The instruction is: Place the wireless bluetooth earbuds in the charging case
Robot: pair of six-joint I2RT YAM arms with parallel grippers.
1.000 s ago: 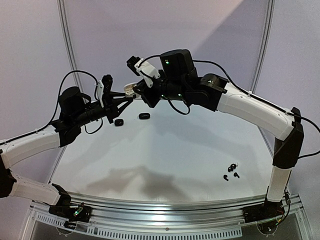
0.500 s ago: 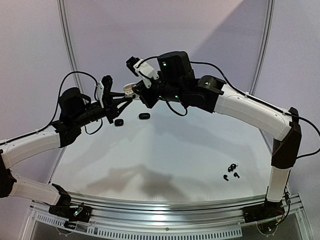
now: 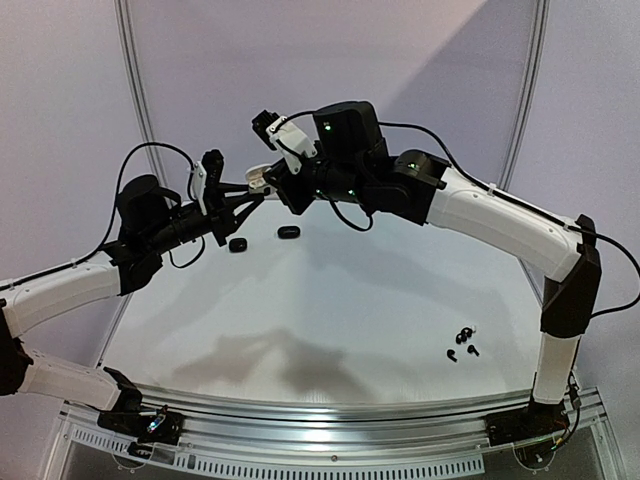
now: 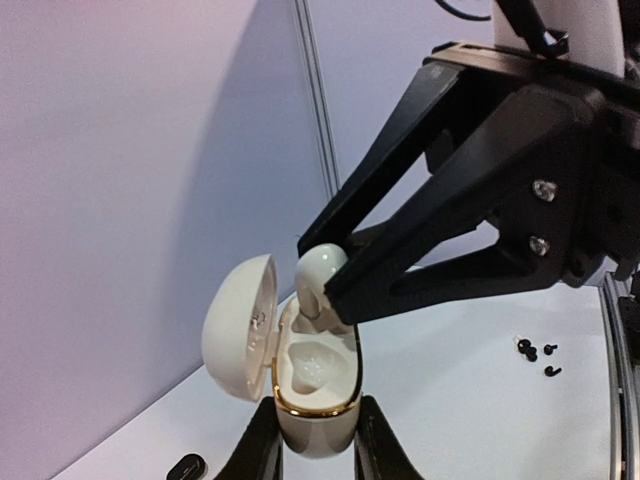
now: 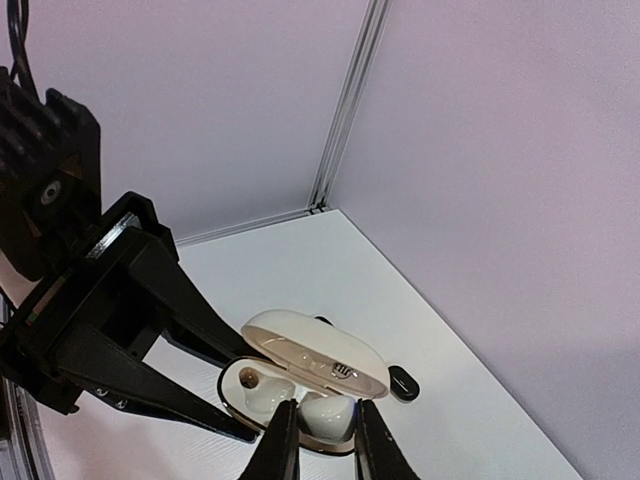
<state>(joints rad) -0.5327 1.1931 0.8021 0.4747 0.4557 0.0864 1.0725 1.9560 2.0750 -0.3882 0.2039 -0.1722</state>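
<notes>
Right gripper (image 5: 326, 412) pinches white earbud (image 5: 329, 418) at case (image 5: 312, 352) clamped by left gripper (image 4: 318, 442)

Pale lilac walls (image 3: 420, 60) with slim metal uprights (image 3: 134, 80) behind a glossy white table (image 3: 330, 300)

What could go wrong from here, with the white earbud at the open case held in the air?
The white earbud is tilted at its socket; it may jam or slip from the right claw. The charging case is held in mid-air only by the left claw; pressure could twist it loose.
</notes>
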